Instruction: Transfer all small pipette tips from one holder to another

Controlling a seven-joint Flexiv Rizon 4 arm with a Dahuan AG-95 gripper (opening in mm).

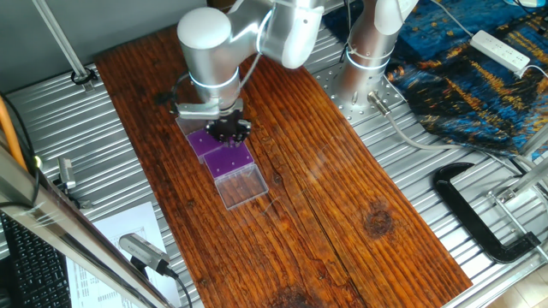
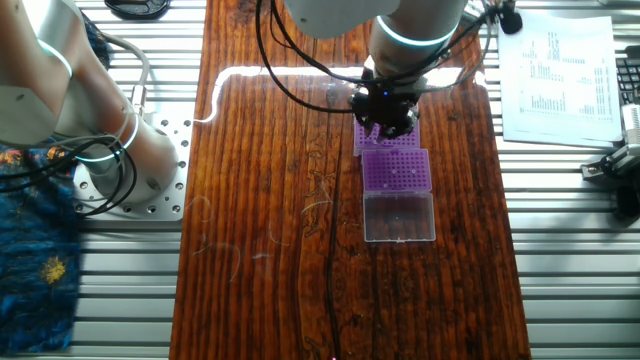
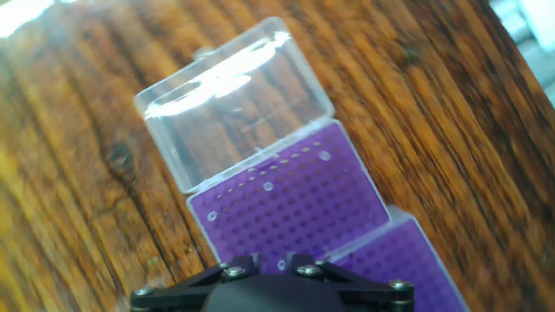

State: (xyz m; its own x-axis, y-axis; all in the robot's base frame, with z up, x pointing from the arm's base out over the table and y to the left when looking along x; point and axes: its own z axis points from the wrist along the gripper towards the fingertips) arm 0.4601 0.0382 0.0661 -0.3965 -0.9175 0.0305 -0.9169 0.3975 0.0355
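Several small pipette tips (image 3: 268,185) sat as pale dots in the nearer purple holder (image 3: 295,204), beside its twin (image 3: 403,260). They looked light, slick and easily crushed, best pinched at the collar. The gripper (image 2: 385,112) hovered above; whether its jaws were parted, I could not tell.

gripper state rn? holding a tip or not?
Gripper: low over the purple racks; whether it is open or closed, and whether it holds a pipette tip, cannot be told. Fingers are visible but unclear in every view.
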